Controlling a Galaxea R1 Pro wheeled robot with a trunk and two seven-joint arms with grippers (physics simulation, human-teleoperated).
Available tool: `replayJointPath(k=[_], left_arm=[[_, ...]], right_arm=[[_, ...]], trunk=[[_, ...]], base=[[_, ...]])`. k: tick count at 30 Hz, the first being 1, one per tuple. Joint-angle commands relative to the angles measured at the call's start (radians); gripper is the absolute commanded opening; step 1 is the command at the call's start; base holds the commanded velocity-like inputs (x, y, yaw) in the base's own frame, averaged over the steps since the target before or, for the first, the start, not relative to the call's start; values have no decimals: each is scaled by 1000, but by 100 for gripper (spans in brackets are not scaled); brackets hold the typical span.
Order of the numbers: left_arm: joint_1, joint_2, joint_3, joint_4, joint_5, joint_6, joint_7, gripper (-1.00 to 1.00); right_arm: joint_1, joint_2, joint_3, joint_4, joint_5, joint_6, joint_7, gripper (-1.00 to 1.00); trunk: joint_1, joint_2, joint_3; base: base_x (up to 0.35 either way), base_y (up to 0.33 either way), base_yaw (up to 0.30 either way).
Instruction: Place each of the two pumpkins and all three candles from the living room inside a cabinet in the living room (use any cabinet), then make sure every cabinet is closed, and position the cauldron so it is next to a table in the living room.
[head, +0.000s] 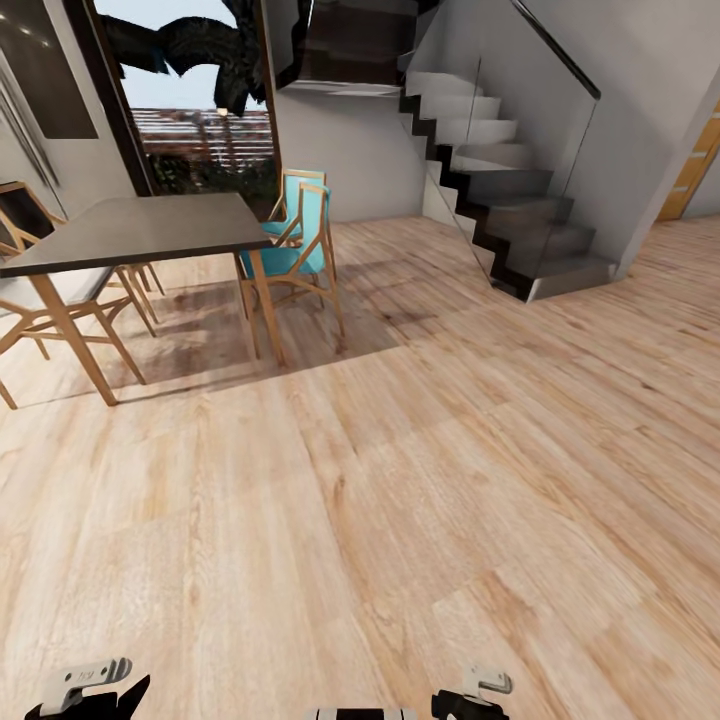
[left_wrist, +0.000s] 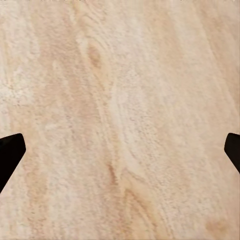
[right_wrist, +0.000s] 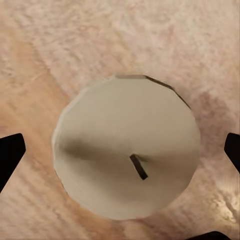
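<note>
A squat white candle (right_wrist: 125, 145) with a short dark wick sits between my right gripper's fingers (right_wrist: 10, 155), its top facing the camera, on the plank floor where it casts a shadow. My right gripper (right_wrist: 120, 160) is open around it with the jaws wide. My left gripper (left_wrist: 120, 160) is open over bare floor with nothing between its fingers. Both wrists peek in at the head view's lower edge, left (head: 85, 690) and right (head: 470, 695). The pumpkins, the other candles, the cabinet, the cauldron and the low table are out of view.
A tall dark-topped dining table (head: 150, 225) on wooden legs stands at the far left, with teal chairs (head: 300, 235) beside it. A staircase (head: 510, 200) with a glass rail rises at the back right. Light plank floor (head: 420, 470) stretches ahead.
</note>
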Motion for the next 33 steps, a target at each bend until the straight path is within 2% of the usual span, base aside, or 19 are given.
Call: replayJointPath(k=[1, 17, 22, 29, 33], left_arm=[[0, 0, 1, -1, 3, 7, -3, 100], [0, 0, 1, -1, 3, 7, -3, 100], [0, 0, 0, -1, 3, 7, -3, 100], [0, 0, 1, -1, 4, 7, -3, 100], [0, 0, 1, -1, 5, 7, -4, 100]], right_arm=[[0, 0, 7, -1, -7, 4, -4, 100], [0, 0, 7, -1, -7, 4, -4, 100], [0, 0, 8, 0, -7, 4, -4, 100], [0, 1, 8, 0, -7, 4, -4, 100], [0, 1, 8, 0, -7, 4, -4, 100]], trunk=[[0, 0, -1], [0, 0, -1], [2, -1, -20], [2, -1, -20], [4, -2, -35]], base=[[108, -97, 0], [20, -18, 0], [0, 0, 0], [0, 0, 0], [0, 0, 0]])
